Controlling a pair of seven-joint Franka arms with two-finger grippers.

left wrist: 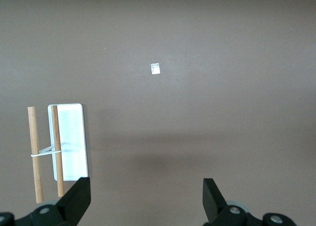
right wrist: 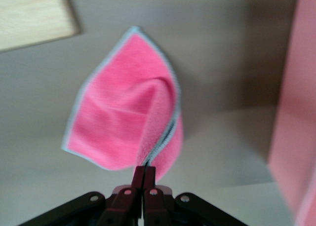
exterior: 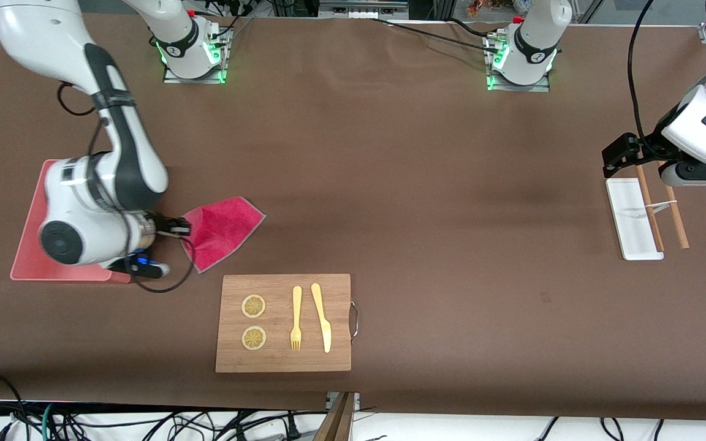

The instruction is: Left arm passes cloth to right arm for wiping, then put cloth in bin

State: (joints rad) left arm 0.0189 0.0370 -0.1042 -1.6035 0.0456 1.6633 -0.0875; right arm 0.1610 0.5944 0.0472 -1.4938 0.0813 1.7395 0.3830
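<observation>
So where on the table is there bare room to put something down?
The widest bare patch lies between the cloth and the white tray, farther from the camera than the board. Crowded: the right claw holding the cloth beside the bin, and the left claw over the tray.

Brown counter (exterior: 426, 202) lies open between the arms. A wooden rectangular board (exterior: 284, 323) with cutlery sits nearest the front camera; a salmon-pink plastic tub (exterior: 31, 257) and small white tray (exterior: 630, 214) flank the ends.
</observation>
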